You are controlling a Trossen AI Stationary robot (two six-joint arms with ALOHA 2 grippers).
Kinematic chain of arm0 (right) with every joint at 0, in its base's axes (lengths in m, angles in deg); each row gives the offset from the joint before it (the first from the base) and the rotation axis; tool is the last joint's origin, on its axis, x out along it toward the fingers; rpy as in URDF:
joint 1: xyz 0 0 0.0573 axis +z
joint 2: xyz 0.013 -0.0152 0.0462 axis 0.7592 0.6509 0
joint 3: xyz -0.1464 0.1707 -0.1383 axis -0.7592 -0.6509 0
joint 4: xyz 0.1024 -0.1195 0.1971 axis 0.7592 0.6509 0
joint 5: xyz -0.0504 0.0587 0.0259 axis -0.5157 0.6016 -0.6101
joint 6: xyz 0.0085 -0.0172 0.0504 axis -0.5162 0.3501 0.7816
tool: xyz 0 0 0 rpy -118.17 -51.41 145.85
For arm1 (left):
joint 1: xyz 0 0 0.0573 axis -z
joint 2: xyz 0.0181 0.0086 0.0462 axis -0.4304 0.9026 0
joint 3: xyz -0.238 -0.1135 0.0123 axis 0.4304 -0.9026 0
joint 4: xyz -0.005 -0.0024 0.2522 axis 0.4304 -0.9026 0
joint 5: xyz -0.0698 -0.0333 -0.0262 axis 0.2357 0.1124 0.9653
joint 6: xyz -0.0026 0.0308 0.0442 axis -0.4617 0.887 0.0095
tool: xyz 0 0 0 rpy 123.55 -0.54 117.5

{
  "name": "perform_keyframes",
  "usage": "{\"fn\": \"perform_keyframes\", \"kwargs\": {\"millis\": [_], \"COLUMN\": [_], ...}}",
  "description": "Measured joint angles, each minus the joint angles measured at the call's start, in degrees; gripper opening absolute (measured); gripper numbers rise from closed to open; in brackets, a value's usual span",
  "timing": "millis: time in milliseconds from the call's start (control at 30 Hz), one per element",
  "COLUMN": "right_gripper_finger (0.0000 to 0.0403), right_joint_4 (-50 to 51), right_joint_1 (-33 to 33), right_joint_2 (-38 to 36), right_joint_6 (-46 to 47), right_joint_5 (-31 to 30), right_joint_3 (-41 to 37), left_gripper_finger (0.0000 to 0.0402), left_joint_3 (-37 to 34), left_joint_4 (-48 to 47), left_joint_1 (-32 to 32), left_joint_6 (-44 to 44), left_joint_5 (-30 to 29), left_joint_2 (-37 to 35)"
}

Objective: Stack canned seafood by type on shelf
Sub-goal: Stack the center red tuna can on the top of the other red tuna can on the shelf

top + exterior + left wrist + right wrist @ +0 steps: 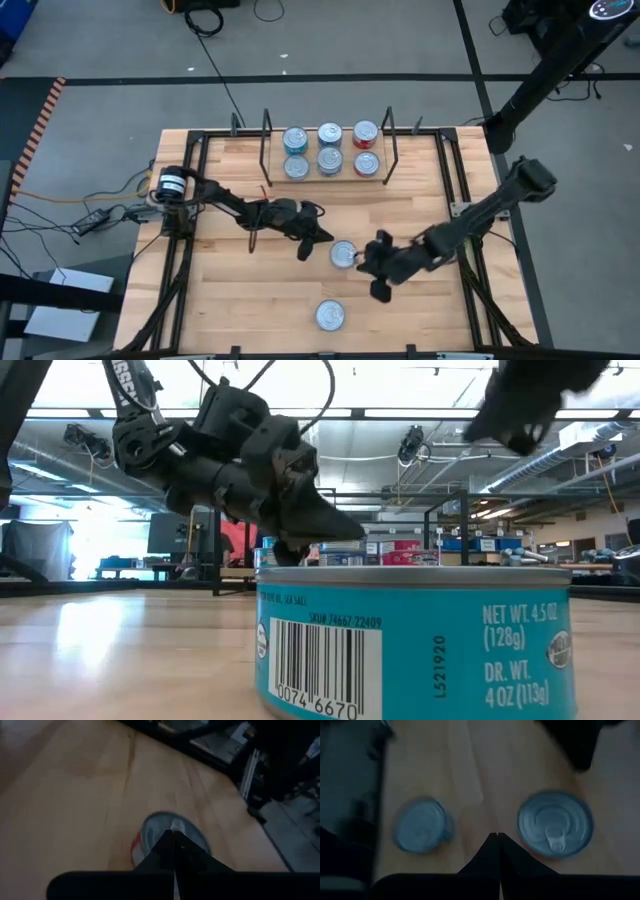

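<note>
Left claw (318, 240) closed, just beside red-labelled tin (343, 254).

The blue-labelled tin (415, 645) nearest the low camera reads "NET WT. 4.5 OZ (128g)", "DR. WT. 4 OZ (113g)", "L521920" and "SKU# 74667-22409" above a barcode numbered "0074 6670".

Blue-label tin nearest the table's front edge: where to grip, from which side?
Take the flat round blue-label tin across its low side wall, coming straight down from above. It stands upright and alone on the wooden tabletop, all sides free; the shiny lid offers no hold.
</note>
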Motion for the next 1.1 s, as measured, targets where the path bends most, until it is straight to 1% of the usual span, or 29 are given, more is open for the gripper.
{"fn": "perform_keyframes", "kwargs": {"millis": [100, 200, 367, 533, 633, 800, 900, 1100], "right_gripper_finger": [0.0001, 0.0001, 0.0, 0.0001, 0.0001, 0.0001, 0.0001, 0.0001], "right_joint_4": [-1.32, -2.3, -3.3, -4.47, -5.53, -6.76, -7.31, -6.38], "right_joint_1": [0.39, 0.23, -0.84, -2.62, -3.77, -4.9, -5.48, -6.73], "right_joint_2": [6.23, 11.09, 15.38, 17.26, 18.16, 19.32, 18.71, 15.17], "right_joint_6": [-0.42, -0.47, -0.56, -2.41, -3.46, -3.41, -3.2, -3.38], "right_joint_5": [-0.03, -0.07, -0.09, -0.13, 0.42, 1.15, 1.43, 1.49], "right_joint_3": [-0.05, -0.05, -0.05, -0.03, 0.02, -0.05, -0.07, -0.05], "left_gripper_finger": [0.0, 0.0, 0.0, 0.0, 0.0, 0.0, 0.0, 0.0], "left_joint_3": [-0.01, 0.8, 2.45, 5.01, 5.97, 6.43, 6.5, 6.49], "left_joint_4": [-0.26, -0.04, 1.9, 1.88, 2.18, 2.07, 0.89, 0.3], "left_joint_1": [-0.64, -0.81, -1.59, -1.7, -1.7, -1.31, -1.31, -1.33], "left_joint_6": [1.26, 3.14, 3.28, 3.3, 3.28, 3.25, 3.24, 3.21], "left_joint_5": [0.12, -1.75, -2.8, -2.77, -1.81, -1.8, -1.74, -2.12], "left_joint_2": [0.74, 3.01, 7.02, 9.53, 10.11, 10.49, 10.4, 10.36]}}
